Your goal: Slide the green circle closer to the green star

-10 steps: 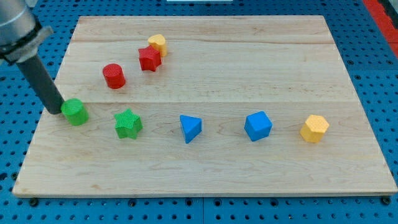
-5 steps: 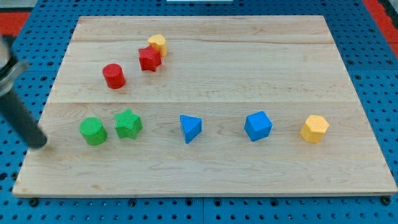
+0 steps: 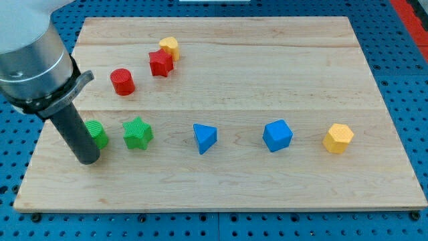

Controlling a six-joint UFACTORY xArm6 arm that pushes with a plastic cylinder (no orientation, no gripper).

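Note:
The green circle [image 3: 98, 134] lies on the wooden board's [image 3: 221, 67] left side, partly hidden behind my rod. The green star [image 3: 138, 133] sits just to its right, with a small gap between them. My tip [image 3: 89, 161] rests on the board just below and slightly left of the green circle, close to it or touching it.
A red cylinder [image 3: 122, 81], a red star [image 3: 160, 63] and a small yellow block [image 3: 170, 46] sit at the upper left. A blue triangle-like block [image 3: 204, 138], a blue cube [image 3: 277, 136] and a yellow hexagonal block [image 3: 338, 138] line up to the right of the green star.
The green circle has moved right, closer to the green star. My tip swung out to the left edge, then came back in to just below the circle.

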